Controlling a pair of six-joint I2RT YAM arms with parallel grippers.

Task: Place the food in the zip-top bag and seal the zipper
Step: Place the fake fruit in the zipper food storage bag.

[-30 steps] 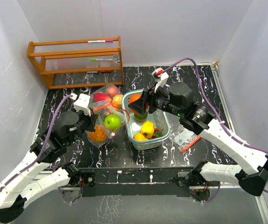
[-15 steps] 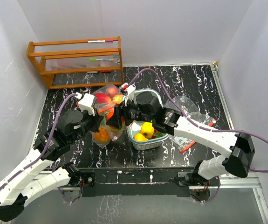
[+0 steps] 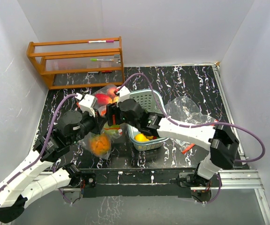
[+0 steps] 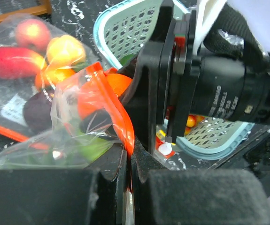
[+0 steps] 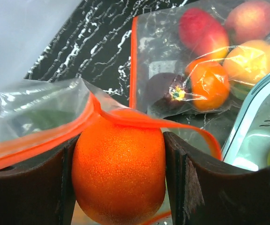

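Orange toy fruit (image 5: 119,164) is sitting clamped between the fingers of the right gripper (image 5: 118,192), low in the middle of the right wrist view, and is pressing against the orange-red zipper (image 5: 92,115) at the mouth of the clear zip-top bag (image 5: 36,117). The left gripper (image 4: 127,173) is pinching that bag's rim with its jaws fully closed. A second bag (image 5: 210,61) of fruits is lying toward the back left on the worktop (image 3: 181,79), just beside the teal basket (image 3: 149,101).

White arms (image 3: 187,133) carry black joints (image 3: 71,125) and purple cables (image 3: 136,74).
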